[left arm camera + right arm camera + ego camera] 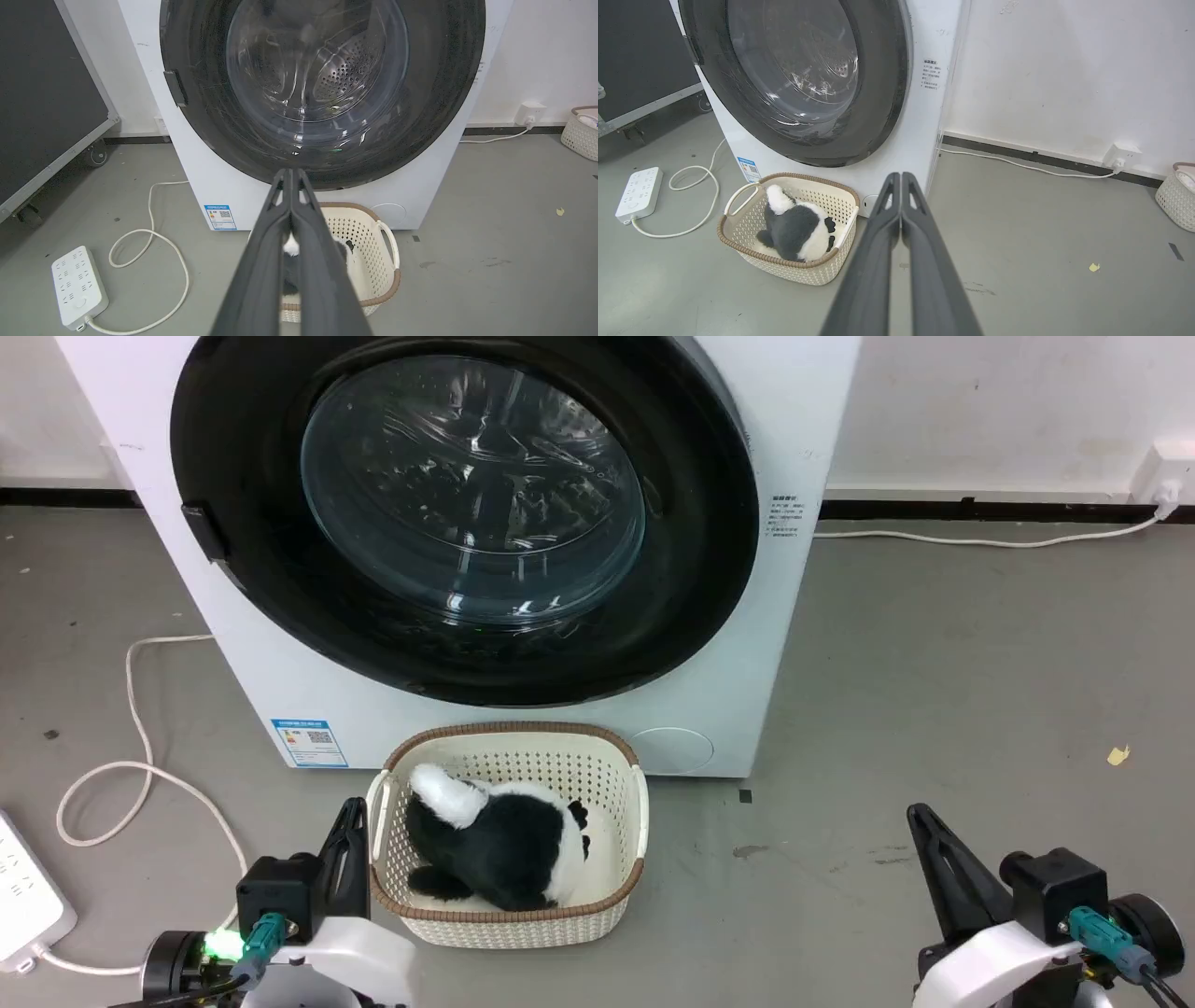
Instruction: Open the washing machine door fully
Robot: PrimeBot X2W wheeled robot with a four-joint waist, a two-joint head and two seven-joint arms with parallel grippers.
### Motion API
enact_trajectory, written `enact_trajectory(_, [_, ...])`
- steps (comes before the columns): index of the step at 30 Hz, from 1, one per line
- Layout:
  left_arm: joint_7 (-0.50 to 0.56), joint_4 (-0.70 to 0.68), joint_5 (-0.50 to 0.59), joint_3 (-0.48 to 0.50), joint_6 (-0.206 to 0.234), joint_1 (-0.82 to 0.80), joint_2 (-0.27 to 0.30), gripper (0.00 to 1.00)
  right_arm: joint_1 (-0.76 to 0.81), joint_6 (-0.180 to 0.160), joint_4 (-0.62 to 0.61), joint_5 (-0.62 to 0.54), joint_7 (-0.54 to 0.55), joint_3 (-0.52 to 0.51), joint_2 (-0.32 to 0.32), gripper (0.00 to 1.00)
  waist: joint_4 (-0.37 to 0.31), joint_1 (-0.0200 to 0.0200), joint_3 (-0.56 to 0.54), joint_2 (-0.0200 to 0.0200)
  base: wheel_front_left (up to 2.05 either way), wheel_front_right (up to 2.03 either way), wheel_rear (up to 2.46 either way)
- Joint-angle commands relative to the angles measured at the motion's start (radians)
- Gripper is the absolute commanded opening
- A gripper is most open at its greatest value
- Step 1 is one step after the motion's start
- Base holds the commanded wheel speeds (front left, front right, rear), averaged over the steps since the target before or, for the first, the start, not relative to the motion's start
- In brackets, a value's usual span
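Ahead, washing machine door (476, 495), apart from left tool (353, 821)

The grey floor (934, 709) bears a white washing machine (280, 686), a cream basket (504, 926) and a power strip (28, 896).

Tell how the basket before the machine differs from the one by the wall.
The near basket holds a plush toy; what the far basket holds is unclear. The near basket sits before the machine; the far basket sits by the wall. Both are cream, perforated, brown-rimmed.
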State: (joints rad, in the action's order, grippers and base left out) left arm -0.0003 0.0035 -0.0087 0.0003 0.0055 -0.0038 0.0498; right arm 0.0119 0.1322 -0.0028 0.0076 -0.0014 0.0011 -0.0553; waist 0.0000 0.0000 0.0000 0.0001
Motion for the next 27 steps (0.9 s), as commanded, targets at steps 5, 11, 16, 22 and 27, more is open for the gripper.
enact_trajectory(5, [0.0, -0.004, 0.009, 0.0, -0.005, 0.004, 0.0, 0.0, -0.012, -0.002, 0.003, -0.008, 0.001, -0.001, 0.005, 0.0, 0.0, 0.0, 0.0, -0.0001, 0.0, 0.0, 0.0])
enact_trajectory(11, [0.0, -0.004, 0.009, 0.0, -0.005, 0.004, 0.0, 0.0, -0.012, -0.002, 0.003, -0.008, 0.001, -0.001, 0.005, 0.0, 0.0, 0.0, 0.0, -0.0001, 0.0, 0.0, 0.0])
enact_trajectory(16, [0.0, -0.004, 0.009, 0.0, -0.005, 0.004, 0.0, 0.0, -0.012, -0.002, 0.003, -0.008, 0.001, -0.001, 0.005, 0.0, 0.0, 0.0, 0.0, -0.0001, 0.0, 0.0, 0.0])
enact_trajectory(22, [0.0, -0.004, 0.009, 0.0, -0.005, 0.004, 0.0, 0.0, -0.012, -0.002, 0.003, -0.008, 0.001, -0.001, 0.005, 0.0, 0.0, 0.0, 0.0, -0.0001, 0.0, 0.0, 0.0])
enact_trajectory(27, [0.0, -0.004, 0.009, 0.0, -0.005, 0.004, 0.0, 0.0, -0.012, -0.002, 0.003, -0.008, 0.001, -0.001, 0.005, 0.0, 0.0, 0.0, 0.0, -0.0001, 0.0, 0.0, 0.0])
